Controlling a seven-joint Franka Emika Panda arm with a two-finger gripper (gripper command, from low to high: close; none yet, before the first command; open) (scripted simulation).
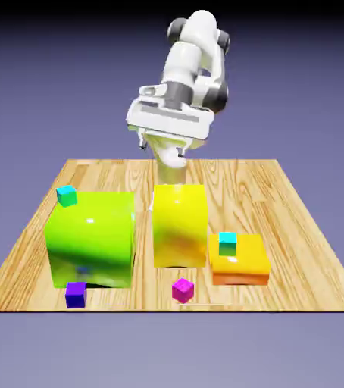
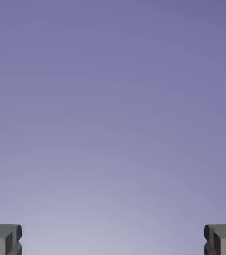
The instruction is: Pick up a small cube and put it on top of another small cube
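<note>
The small magenta-pink cube point(image 1: 182, 290) lies on the wooden table point(image 1: 300, 227) near its front edge, in front of the yellow block. The other small cube, dark violet-blue point(image 1: 76, 294), sits near the front edge toward the exterior view's left, just before the green block. My gripper point(image 1: 164, 144) hangs high above the table's far side, well away from both cubes. In the hand view the gripper point(image 2: 113, 244) is open, its two grey fingertips point(image 2: 4, 239) set wide apart at the bottom corners. Only the plain backdrop shows between them.
A big green block point(image 1: 92, 239) carries a teal cube point(image 1: 67, 195) on its far corner. A tall yellow block point(image 1: 179, 225) stands in the middle. A low orange block point(image 1: 239, 261) bears another teal cube point(image 1: 227, 243).
</note>
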